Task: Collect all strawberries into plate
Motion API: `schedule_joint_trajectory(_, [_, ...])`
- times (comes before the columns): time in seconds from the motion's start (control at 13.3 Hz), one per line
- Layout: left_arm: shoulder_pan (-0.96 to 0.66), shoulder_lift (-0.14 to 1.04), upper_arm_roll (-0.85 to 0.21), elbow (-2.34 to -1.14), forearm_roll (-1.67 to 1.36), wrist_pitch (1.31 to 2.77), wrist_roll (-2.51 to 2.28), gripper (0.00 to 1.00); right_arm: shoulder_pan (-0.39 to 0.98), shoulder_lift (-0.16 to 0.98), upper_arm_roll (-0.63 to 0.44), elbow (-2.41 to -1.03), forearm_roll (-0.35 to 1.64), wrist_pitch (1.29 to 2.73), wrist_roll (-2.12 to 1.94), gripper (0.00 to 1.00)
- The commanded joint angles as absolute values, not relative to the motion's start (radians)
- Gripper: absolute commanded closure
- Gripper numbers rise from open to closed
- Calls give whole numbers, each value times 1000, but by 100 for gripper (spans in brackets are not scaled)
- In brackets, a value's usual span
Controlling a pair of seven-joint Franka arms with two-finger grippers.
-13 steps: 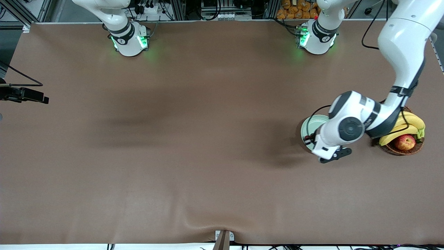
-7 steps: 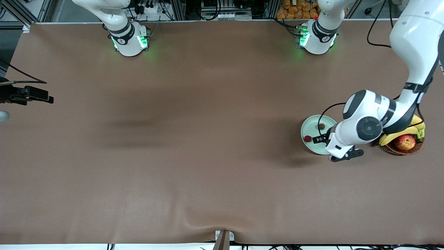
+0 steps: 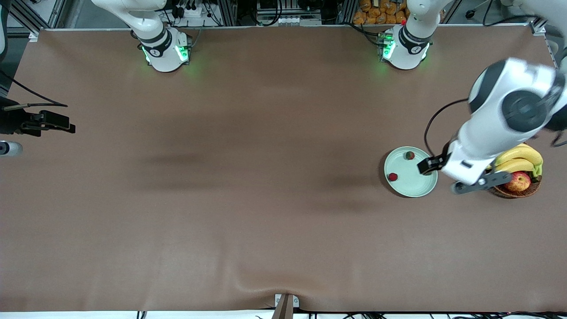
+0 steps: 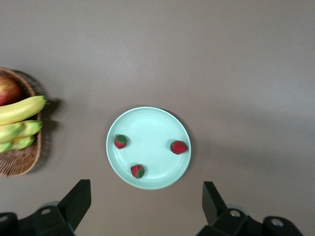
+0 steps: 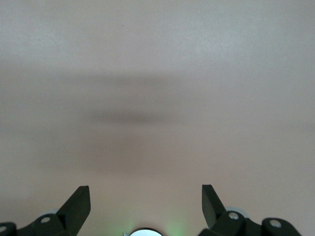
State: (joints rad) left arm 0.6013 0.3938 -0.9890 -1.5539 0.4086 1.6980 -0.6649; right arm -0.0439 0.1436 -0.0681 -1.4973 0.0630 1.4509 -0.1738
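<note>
The pale mint-green plate (image 3: 414,186) lies near the left arm's end of the table. In the left wrist view the plate (image 4: 150,130) holds three strawberries (image 4: 121,141) (image 4: 179,147) (image 4: 138,171), each apart from the others. In the front view two strawberries (image 3: 409,155) (image 3: 392,177) show on it; the left hand hides the third. My left gripper (image 4: 146,194) is open and empty, up over the plate's rim on the basket side (image 3: 428,165). My right gripper (image 5: 146,194) is open and empty over bare table at the right arm's end (image 3: 62,126).
A brown wicker basket (image 3: 514,194) with bananas (image 3: 520,154) and a red-yellow apple (image 3: 518,180) stands beside the plate, toward the left arm's end. It also shows in the left wrist view (image 4: 22,164). The brown mat has a wrinkle at its near edge (image 3: 248,279).
My left arm has risen and swung away from the plate toward the basket, uncovering the plate and its strawberries. My right gripper has drifted slightly inward at the table's edge.
</note>
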Motion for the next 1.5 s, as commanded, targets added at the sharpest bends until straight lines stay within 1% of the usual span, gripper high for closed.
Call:
schedule_joint_trajectory(0.0, [607,407,-1026,-1444,382,1594,-653,0,-3,137,-93,-1489,61,1453,-178,0])
schedule_joint_trajectory(0.15, [606,378,-1038,-1385,379,1533,-647,0,15,135,-124,-1485,58,1442,-179,0])
schedule_joint_trajectory(0.22, [607,362,-1057,-1376,379,1514,-646,0,14,133,-127,-1474,55,1439,-181,0])
schedule_joint_trajectory(0.37, [603,331,-1062,-1365,376,1506,-640,0,15,133,-126,-1465,25,1430,-178,0])
schedule_joint_trajectory(0.52, [598,298,-1049,-1361,338,1506,-592,0,18,133,-121,-1433,-20,1363,-176,0])
schedule_joint_trajectory(0.6, [595,273,-1020,-1361,316,1506,-556,0,17,133,-123,-1427,-18,1326,-182,0])
schedule_joint_trajectory(0.67, [568,234,-947,-1361,270,1506,-513,0,18,132,-120,-1425,-20,1309,-178,0])
schedule_joint_trajectory(0.75, [507,203,-843,-1361,206,1506,-464,0,18,130,-118,-1425,-18,1305,-178,0])
schedule_joint_trajectory(0.9, [367,132,-589,-1362,89,1506,-350,0,17,132,-118,-1425,-5,1310,-175,0])
schedule_joint_trajectory(1.05, [223,80,-374,-1379,32,1503,-261,0,18,132,-117,-1425,-3,1308,-175,0])
schedule_joint_trajectory(1.12, [154,63,-279,-1385,17,1479,-221,0,18,132,-117,-1425,-3,1312,-173,0])
schedule_joint_trajectory(1.27, [66,16,-139,-1435,-30,1462,-167,0,17,132,-118,-1424,-5,1312,-175,0])
schedule_joint_trajectory(1.35, [46,-21,-97,-1483,-50,1466,-163,0,18,132,-118,-1425,-5,1313,-175,0])
schedule_joint_trajectory(1.42, [29,-62,-80,-1538,-54,1477,-163,0,20,133,-118,-1425,-5,1313,-175,0])
